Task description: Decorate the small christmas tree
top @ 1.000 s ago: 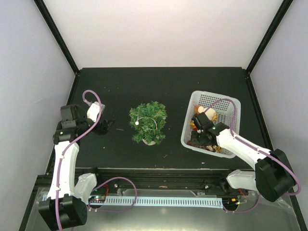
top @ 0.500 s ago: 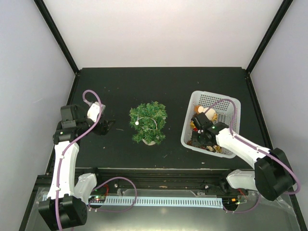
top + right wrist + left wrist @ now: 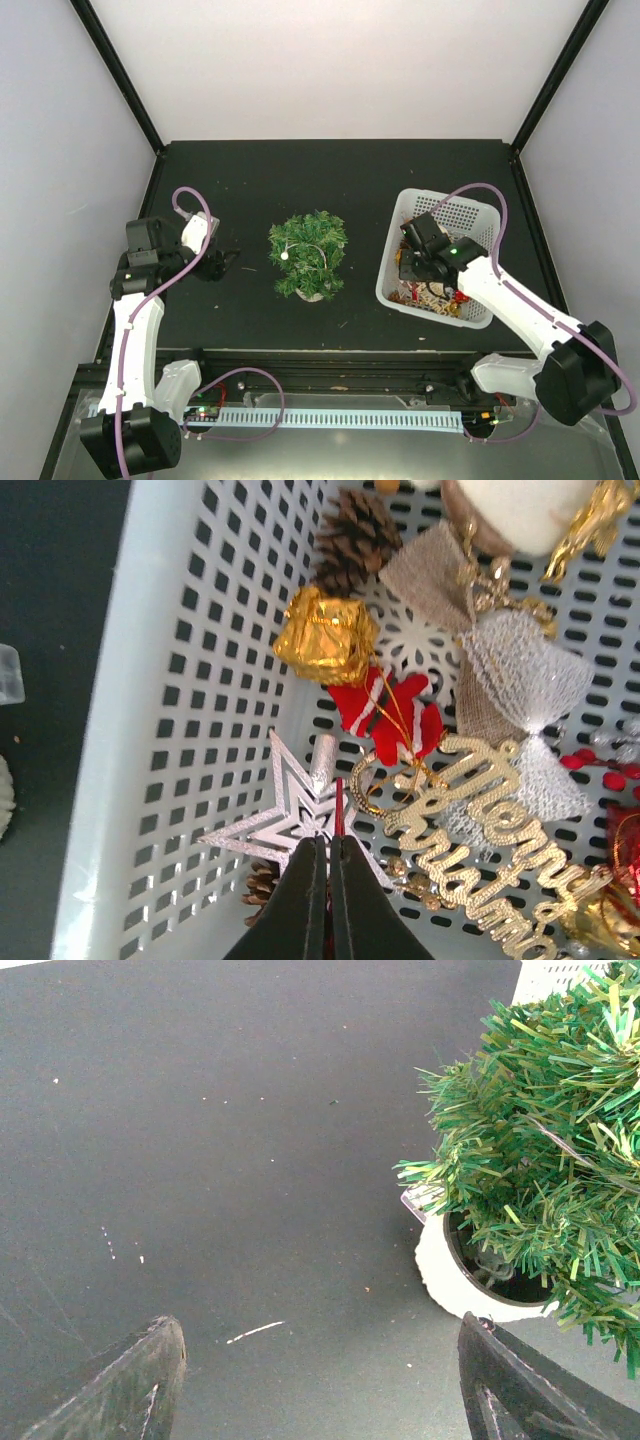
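The small christmas tree [image 3: 308, 255] stands mid-table on its white base [image 3: 440, 1272], and its green branches [image 3: 545, 1150] fill the right of the left wrist view. My left gripper [image 3: 226, 260] hovers high just left of the tree, open [image 3: 318, 1338], with only bare mat between its fingers. My right gripper [image 3: 408, 270] hangs over the white mesh basket [image 3: 470, 208]. It is shut [image 3: 327, 845] on a thin red strip [image 3: 338, 810] that pokes out from between the fingertips, above a silver star [image 3: 285, 820].
The basket [image 3: 180, 680] holds a gold gift box [image 3: 325, 635], red mittens [image 3: 385, 715], gold "Merry Christmas" lettering [image 3: 480, 850], a pine cone [image 3: 355, 540] and a burlap-and-mesh bow [image 3: 510, 670]. Black frame posts stand at the table's back corners.
My right gripper has closed fully on the red strip and its arm has lifted and shifted toward the back of the basket. The left arm and the tree have not moved.
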Available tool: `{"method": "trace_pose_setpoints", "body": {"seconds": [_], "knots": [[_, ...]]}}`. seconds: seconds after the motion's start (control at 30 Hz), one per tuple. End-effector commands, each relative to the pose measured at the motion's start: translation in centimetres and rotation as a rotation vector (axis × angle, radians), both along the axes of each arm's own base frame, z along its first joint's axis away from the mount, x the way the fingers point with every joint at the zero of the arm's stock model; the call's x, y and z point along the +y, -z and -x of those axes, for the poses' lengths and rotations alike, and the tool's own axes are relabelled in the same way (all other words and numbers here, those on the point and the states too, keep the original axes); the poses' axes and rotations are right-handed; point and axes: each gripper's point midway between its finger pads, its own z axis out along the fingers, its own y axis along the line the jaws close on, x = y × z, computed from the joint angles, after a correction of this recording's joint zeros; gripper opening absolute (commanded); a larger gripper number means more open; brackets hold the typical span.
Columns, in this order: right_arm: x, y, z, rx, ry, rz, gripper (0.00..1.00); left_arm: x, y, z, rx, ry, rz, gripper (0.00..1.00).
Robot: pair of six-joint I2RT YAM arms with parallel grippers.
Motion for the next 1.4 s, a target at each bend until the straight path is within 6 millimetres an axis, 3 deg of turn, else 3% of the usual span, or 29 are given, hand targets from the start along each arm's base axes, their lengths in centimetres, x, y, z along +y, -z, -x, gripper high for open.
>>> {"method": "trace_pose_setpoints", "body": {"seconds": [0.0, 0.3, 0.6, 0.73, 1.07, 1.37], "knots": [[-1.0, -2.0, -0.6, -0.052, 0.011, 0.036, 0.01, -0.1, -1.0, 0.0, -0.020, 0.018, 0.006, 0.75], [-1.2, -6.0, -1.5, -0.185, 0.037, -0.017, 0.01, 0.1, -1.0, 0.1, -0.031, 0.010, 0.004, 0.76], [-1.3, -14.0, -1.7, -0.455, 0.009, -0.136, 0.01, 0.1, -1.1, 0.2, -0.047, 0.009, 0.004, 0.76], [-0.6, -16.4, -1.3, -0.531, -0.040, -0.203, 0.01, 0.0, -1.3, 0.3, -0.058, 0.009, 0.003, 0.76], [2.6, -21.9, -0.8, -0.640, -0.242, -0.292, 0.01, -0.3, -1.3, 0.6, -0.082, 0.034, 0.009, 0.77], [8.9, -26.6, -1.1, -0.676, -0.429, -0.329, 0.01, -0.3, -1.3, 0.6, -0.094, 0.033, 0.003, 0.77]]}}
